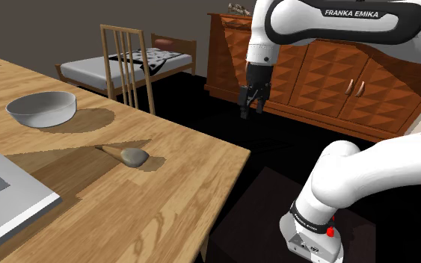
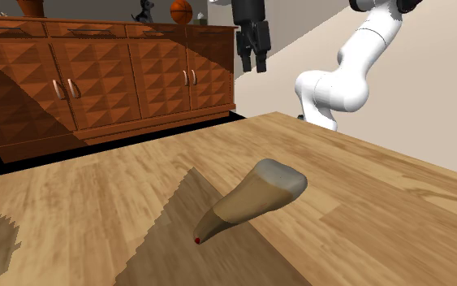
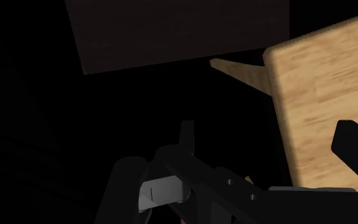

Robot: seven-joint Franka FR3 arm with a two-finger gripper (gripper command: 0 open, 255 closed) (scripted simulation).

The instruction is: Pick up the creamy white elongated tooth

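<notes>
Since the gripper [image 1: 251, 102] hangs with its fingers apart out past the table [image 1: 194, 187] edge, over dark floor, it's got ground to cover. In the shoulder view the tooth [image 1: 126, 155] lies on its side on the wood at roughly 8 o'clock from it. Biggest risk imo: that tapered, rounded shape rolls or squirts out if pinched near the thin tip. Coming in low could clip the table edge too. Bowl [image 1: 42, 109] sits at 10 o'clock from the tooth, apart, and the chair [image 1: 130, 60] is at 12. Nothing blocks the way.
</notes>
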